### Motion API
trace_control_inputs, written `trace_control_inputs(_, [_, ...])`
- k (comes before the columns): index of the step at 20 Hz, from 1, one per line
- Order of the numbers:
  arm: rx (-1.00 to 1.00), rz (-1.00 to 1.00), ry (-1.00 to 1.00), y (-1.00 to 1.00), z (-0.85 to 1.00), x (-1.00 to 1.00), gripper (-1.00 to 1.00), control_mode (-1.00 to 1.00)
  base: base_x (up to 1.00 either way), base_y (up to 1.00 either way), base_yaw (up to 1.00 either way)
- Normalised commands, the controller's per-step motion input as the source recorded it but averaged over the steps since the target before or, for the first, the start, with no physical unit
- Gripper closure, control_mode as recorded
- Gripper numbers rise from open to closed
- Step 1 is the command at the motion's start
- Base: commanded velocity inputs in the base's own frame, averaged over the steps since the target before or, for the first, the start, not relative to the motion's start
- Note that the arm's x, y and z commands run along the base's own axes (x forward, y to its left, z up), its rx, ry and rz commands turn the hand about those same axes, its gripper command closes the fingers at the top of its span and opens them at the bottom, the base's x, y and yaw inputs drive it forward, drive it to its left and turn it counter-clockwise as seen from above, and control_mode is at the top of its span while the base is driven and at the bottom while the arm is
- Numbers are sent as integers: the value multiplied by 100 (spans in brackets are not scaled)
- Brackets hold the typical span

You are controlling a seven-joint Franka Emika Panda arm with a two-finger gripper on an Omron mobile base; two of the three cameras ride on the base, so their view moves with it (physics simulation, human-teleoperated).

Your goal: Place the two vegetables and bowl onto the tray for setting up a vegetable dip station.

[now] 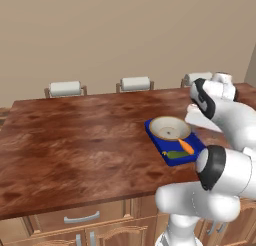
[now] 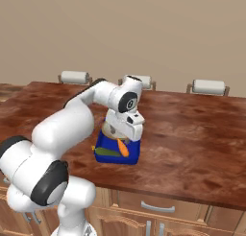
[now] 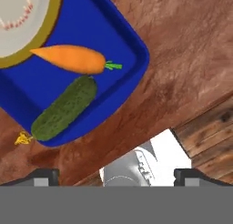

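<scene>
The deep blue tray (image 3: 123, 36) (image 1: 155, 135) (image 2: 133, 156) lies near the front edge of the wooden table. The cream bowl (image 3: 18, 13) (image 1: 169, 128) with a tan-gold rim stands on it. Beside the bowl lies the orange carrot (image 3: 68, 58) (image 1: 186, 147) (image 2: 123, 147), its tip against the rim. The dark green cucumber (image 3: 63, 109) (image 1: 176, 154) (image 2: 109, 152) rests next to it, also on the tray. My gripper (image 3: 117, 175) (image 2: 127, 133) hangs a little above the tray's near side, open, with nothing between its fingers. In the right base view the hand hides most of the bowl.
Three chair backs (image 1: 65, 88) (image 1: 136, 83) (image 1: 197, 78) line the table's far side. The brown tabletop (image 1: 75, 140) stretches wide to the left of the tray. Cabinet drawers (image 1: 80, 219) sit under the front edge.
</scene>
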Motion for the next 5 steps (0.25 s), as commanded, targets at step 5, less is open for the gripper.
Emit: trace_control_inputs(5, [-10, 29, -21, 2, 14, -35, -100, -100, 0, 0, 0])
